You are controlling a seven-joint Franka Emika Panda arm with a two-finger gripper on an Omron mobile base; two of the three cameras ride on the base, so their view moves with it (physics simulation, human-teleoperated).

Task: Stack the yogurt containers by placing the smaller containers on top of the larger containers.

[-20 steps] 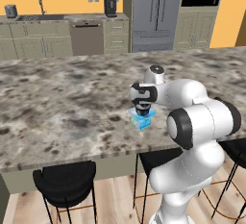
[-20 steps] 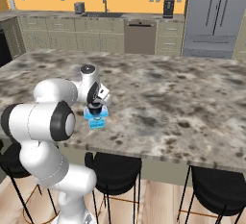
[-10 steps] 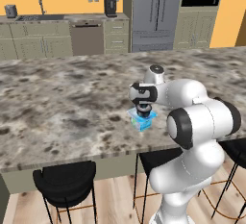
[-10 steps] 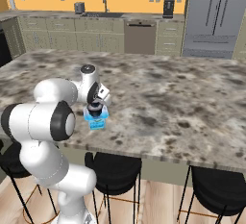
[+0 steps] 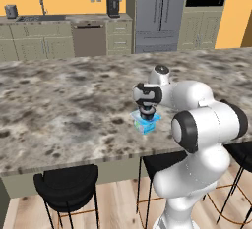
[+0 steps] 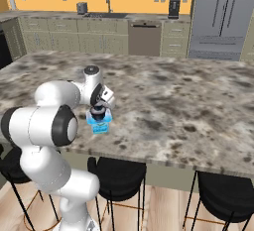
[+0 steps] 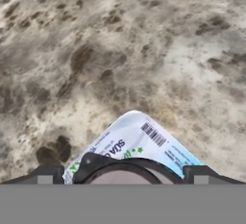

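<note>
We see the hand (image 7: 123, 182) with its fingers spread apart around a dark cup (image 7: 126, 172) resting on the blue yogurt box (image 5: 146, 120) (near the table (image 5: 59, 105) edge). Risk: lifting off-axis could drag the cup sideways off the box.

Dark cup (image 7: 126, 172) atop blue-white yogurt box (image 7: 144, 141) (label up).

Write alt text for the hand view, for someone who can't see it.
A dark round cup sits on a light-blue and white yogurt box, seen from just above, with the gripper around the cup and its two dark fingers spread wide on either side. The box lies on a mottled brown and grey stone counter.
</note>
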